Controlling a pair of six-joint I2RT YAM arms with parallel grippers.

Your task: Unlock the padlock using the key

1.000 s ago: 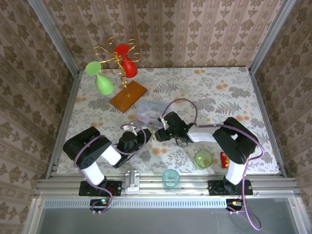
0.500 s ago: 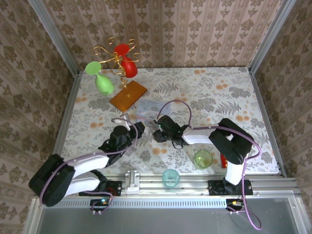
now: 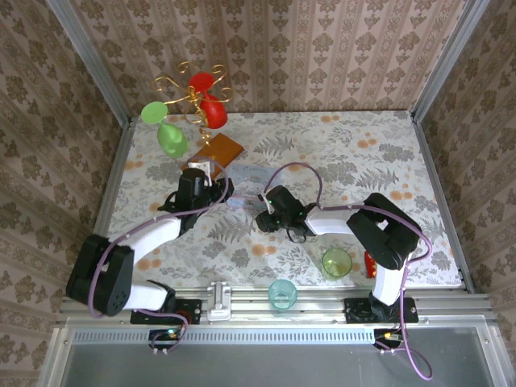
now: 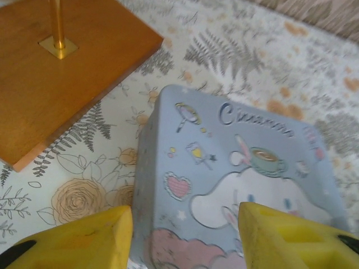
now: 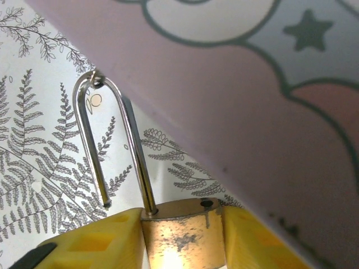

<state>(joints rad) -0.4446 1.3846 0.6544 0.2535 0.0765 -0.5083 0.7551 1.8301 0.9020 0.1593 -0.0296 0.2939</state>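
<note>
At the bottom of the overhead view a teal cup (image 3: 282, 293) and a green cup (image 3: 336, 262) stand near the arm bases, well apart from the work and out of its way.

Toward the middle of that view, the right gripper (image 3: 262, 219) lies low over the patterned table (image 3: 387, 153). In its wrist view the yellow fingers (image 5: 95, 241) are closed on the brass body of the padlock (image 5: 180, 241) at the bottom of the frame. Gripping the body leaves the thin shackle (image 5: 134, 151) free to swing, and it reaches up toward the upper left. One leg of it ends loose beside the body, and an empty hole shows on the body's top. From that, the lock looks already sprung.

Just past it lies the pale blue tin (image 4: 235, 168), its pink edge close above the shackle.

The left gripper (image 4: 185, 224) has its jaws well apart, above the tin's near corner. It is not plainly pressing the tin, and is probably there to steady or shift it.

Farthest away, at the upper left, sits the wooden base (image 4: 67, 73) of an ornament stand.
</note>
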